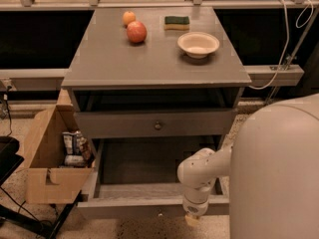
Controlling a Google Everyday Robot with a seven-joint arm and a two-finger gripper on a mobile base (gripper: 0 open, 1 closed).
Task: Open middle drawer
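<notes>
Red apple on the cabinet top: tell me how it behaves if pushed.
Round, so the red apple would probably roll across the flat cabinet top. It looks firm, likely not squashy. The gripper sits low at the open middle drawer.

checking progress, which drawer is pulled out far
The middle drawer, below the knobbed top drawer that sits nearly shut; the gripper is at the open one's front.

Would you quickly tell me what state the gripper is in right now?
Gripper: cannot be told; it hangs low at the front edge of the open drawer.
</notes>
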